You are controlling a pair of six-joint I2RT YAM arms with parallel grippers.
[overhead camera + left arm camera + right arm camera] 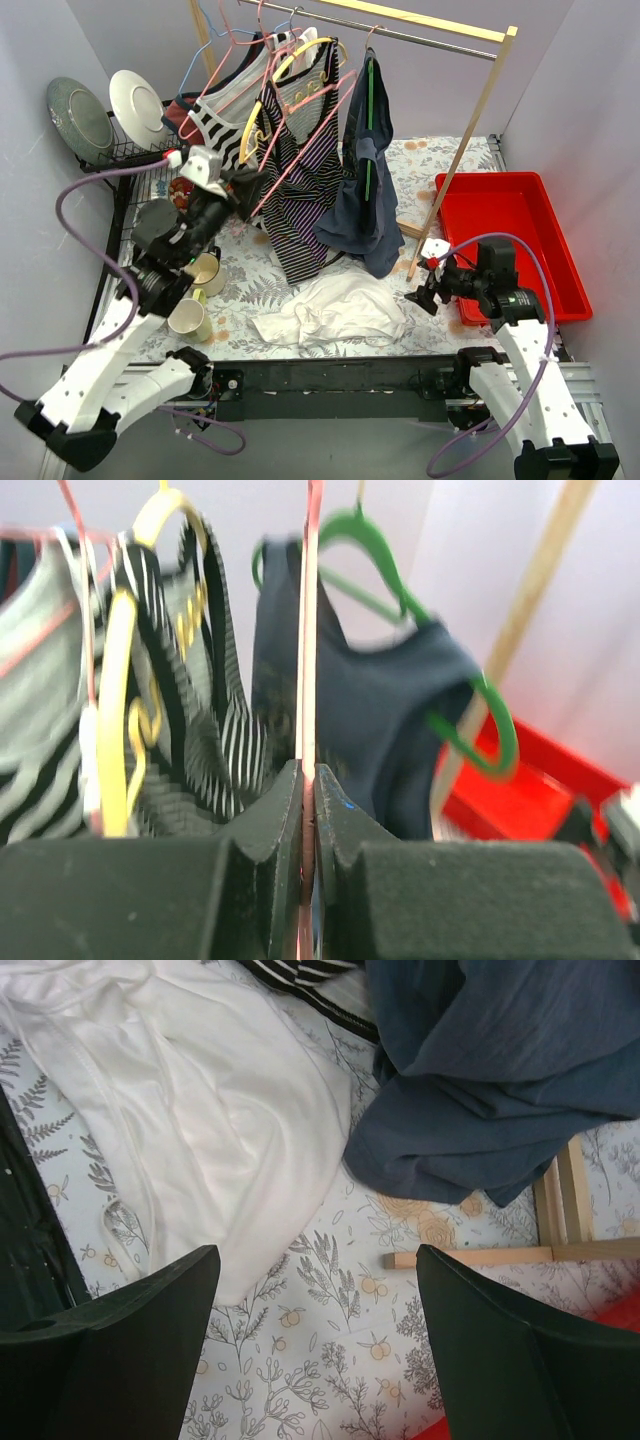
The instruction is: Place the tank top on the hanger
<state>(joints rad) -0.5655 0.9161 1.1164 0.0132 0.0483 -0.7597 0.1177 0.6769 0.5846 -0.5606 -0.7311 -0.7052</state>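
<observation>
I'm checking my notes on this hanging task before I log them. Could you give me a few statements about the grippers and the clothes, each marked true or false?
1. The left gripper is shut on the pink hanger. True.
2. The tank top is already on the hanger. False: it lies crumpled on the table.
3. The right gripper is open and holds nothing. True.
4. The navy garment hangs on a yellow hanger. False: its hanger is the green hanger.
</observation>
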